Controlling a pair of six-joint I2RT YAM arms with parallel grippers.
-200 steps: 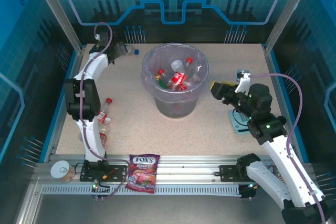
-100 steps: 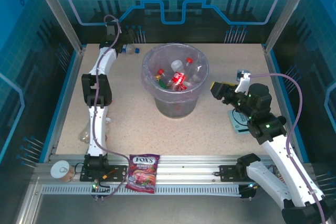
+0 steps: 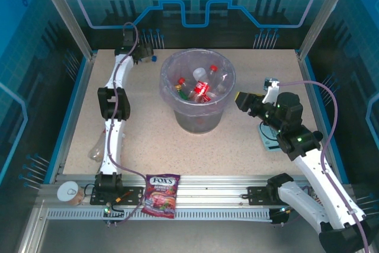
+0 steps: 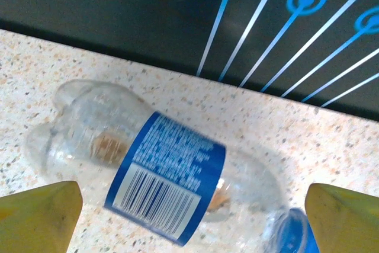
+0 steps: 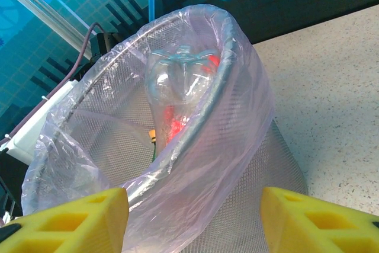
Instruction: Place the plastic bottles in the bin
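A clear blue-labelled bottle [image 4: 169, 185] with a blue cap lies on its side by the dark back wall. My left gripper [image 4: 192, 220] is open, one yellow fingertip on each side of the bottle and not touching it. In the top view the left gripper [image 3: 147, 56] is at the table's far left corner. The bin [image 3: 198, 119] with its lilac liner stands mid-table and holds several bottles [image 3: 201, 87], some red-capped. My right gripper [image 3: 243, 100] hovers open and empty just right of the bin [image 5: 237, 164], facing its wall. Another clear bottle [image 3: 95, 151] lies beside the left arm.
A purple Fox's candy bag [image 3: 160, 194] lies on the front rail and a round tin can [image 3: 68, 192] sits at the near left. A blue flat object [image 3: 267, 137] lies under the right arm. The back wall is close behind the left gripper.
The left arm has stretched out toward the back wall and its gripper has come over the blue-labelled bottle. The right gripper has edged slightly toward the bin.
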